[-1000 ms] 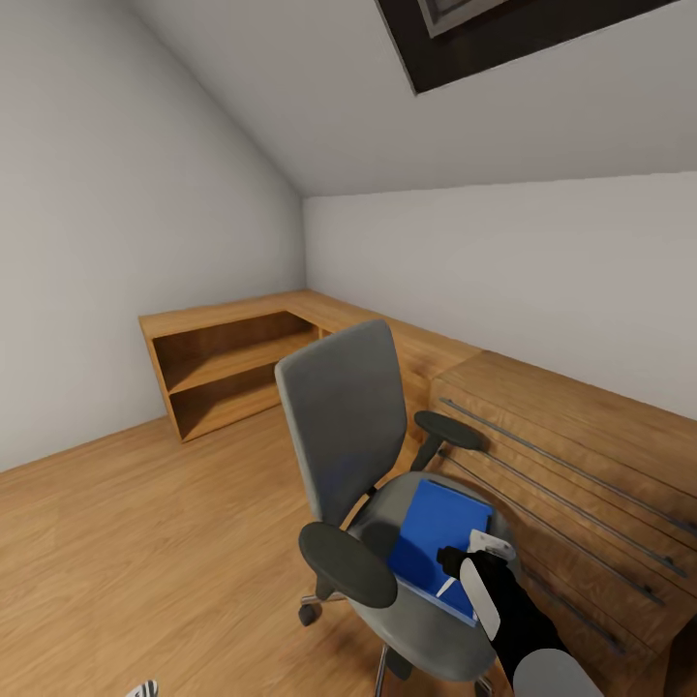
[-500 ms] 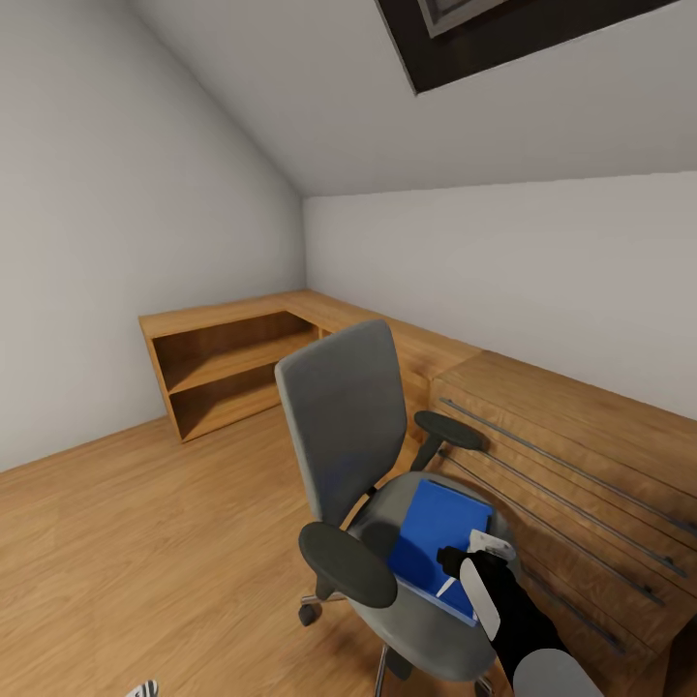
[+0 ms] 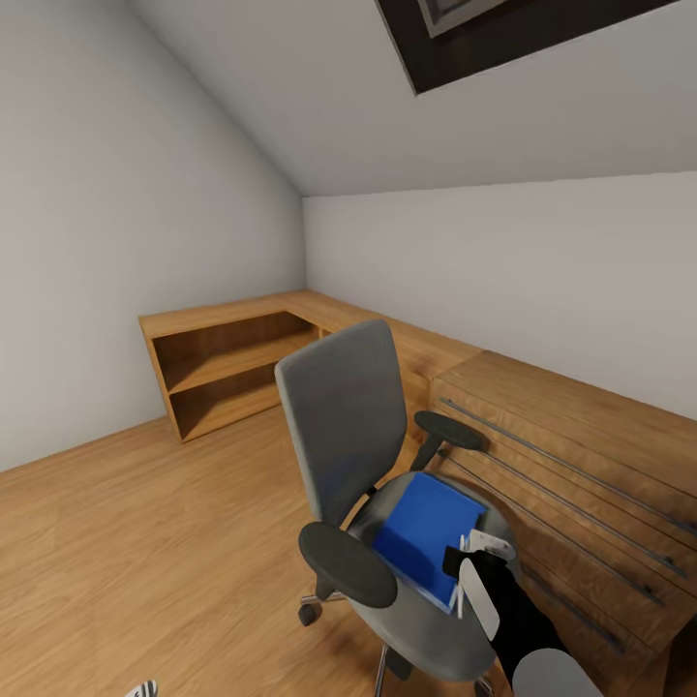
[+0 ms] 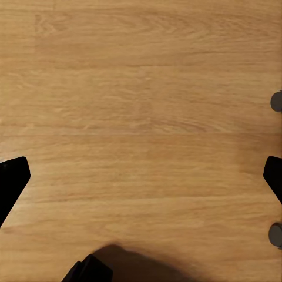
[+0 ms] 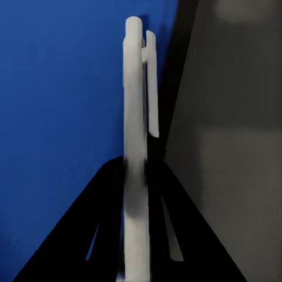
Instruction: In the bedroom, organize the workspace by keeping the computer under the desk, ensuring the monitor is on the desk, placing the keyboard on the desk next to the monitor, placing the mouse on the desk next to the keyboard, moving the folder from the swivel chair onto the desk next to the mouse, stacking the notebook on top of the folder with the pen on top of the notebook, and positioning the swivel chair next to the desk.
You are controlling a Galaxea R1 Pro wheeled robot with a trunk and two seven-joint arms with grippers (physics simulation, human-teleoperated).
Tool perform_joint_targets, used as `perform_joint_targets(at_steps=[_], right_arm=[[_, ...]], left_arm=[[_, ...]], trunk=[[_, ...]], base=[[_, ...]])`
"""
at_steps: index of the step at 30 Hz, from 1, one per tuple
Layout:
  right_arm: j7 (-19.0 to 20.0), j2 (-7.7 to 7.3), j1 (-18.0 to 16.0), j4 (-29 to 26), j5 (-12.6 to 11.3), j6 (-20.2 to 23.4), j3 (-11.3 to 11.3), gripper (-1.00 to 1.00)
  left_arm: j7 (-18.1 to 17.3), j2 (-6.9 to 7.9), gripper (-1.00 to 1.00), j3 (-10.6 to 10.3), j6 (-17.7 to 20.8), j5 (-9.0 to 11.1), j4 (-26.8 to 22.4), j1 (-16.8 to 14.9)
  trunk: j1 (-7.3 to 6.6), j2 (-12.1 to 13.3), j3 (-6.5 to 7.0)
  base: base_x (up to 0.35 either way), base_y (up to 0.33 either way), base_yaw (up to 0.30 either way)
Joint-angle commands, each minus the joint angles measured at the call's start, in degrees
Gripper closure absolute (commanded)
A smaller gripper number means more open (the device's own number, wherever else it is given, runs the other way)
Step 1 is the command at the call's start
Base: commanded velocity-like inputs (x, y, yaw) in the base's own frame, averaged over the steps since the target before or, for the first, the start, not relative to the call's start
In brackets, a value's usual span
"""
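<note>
The right gripper (image 3: 463,581) pinches the pen (image 5: 136,147) above the folder (image 3: 426,528), at the swivel chair's (image 3: 344,426) five o'clock; the left gripper (image 4: 141,176) is spread over the floor (image 4: 141,88).

A bright blue folder (image 3: 426,532) is seen on the grey padded seat of the swivel chair (image 3: 341,426), whose armrests are black and whose base is chrome. A white pen (image 5: 137,147) is shown against the blue cover in the right wrist view, between the black fingers (image 5: 194,235) of the right claw (image 3: 455,581). The arm behind that claw is coloured black with pale grey panels. The floor (image 4: 141,117) is given a light honey wood grain, matched by the oak cabinet (image 3: 223,363). The sloped walls (image 3: 116,242) are rendered plain pale grey, and the skylight (image 3: 484,34) is framed in dark brown.
</note>
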Motion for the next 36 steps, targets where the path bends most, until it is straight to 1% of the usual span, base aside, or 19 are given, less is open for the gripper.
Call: perform_joint_targets(at_steps=[1,22,36], right_arm=[[-0.4,0.04,0.0,-0.1,-1.0,0.0,-0.1,1.00],[-0.4,-0.03,0.0,-0.3,-1.0,0.0,-0.1,1.00],[-0.4,-0.03,0.0,-0.7,-1.0,0.0,-0.1,1.00]], left_arm=[[0.4,0.02,-1.00,0.0,0.2,0.6,-0.1,0.0],[0.4,0.01,-1.00,-0.1,0.2,0.5,0.0,0.0],[0.6,0.11,-1.00,-0.2,0.3,0.2,0.7,0.0]], trunk=[[0.00,0.0,-0.05],[0.00,0.0,-0.05],[-3.08,5.6,2.46]], base=[[0.000,0.000,0.000],[0.000,0.000,0.000],[0.000,0.000,0.000]])
